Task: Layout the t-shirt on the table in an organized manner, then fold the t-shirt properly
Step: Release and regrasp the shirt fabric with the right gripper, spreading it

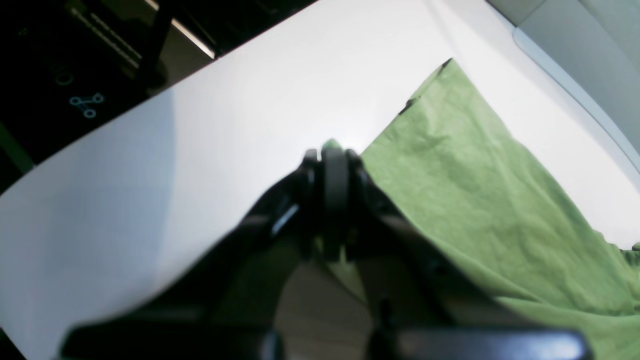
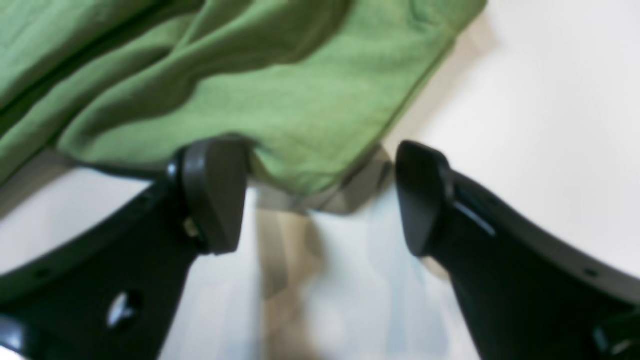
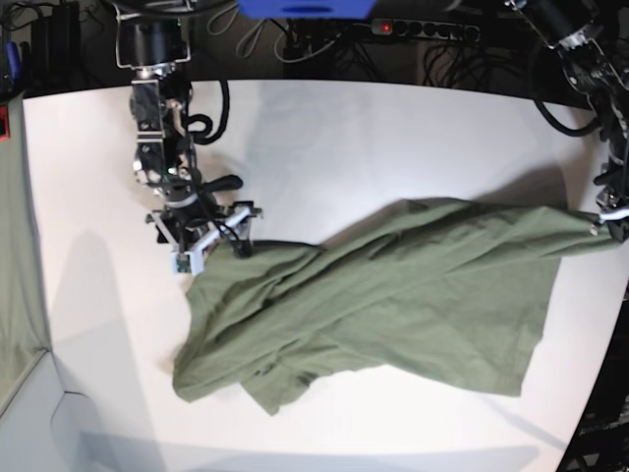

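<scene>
The olive-green t-shirt (image 3: 393,295) lies crumpled and spread across the white table (image 3: 344,147), stretched toward the right edge. My left gripper (image 3: 601,221) at the far right is shut on a pulled-out corner of the shirt. In the left wrist view its fingers (image 1: 334,160) are pressed together, and the t-shirt (image 1: 475,200) trails away to the right. My right gripper (image 3: 211,248) stands open at the shirt's upper left corner. In the right wrist view the right gripper (image 2: 320,197) has its jaws wide apart, and the t-shirt (image 2: 280,100) has a hem corner lying just between the fingertips (image 2: 215,195).
Cables and a power strip (image 3: 423,29) run along the back edge of the table. A grey-green cloth strip (image 3: 15,295) hangs at the left border. The table's curved edge (image 3: 614,324) is close to my left gripper.
</scene>
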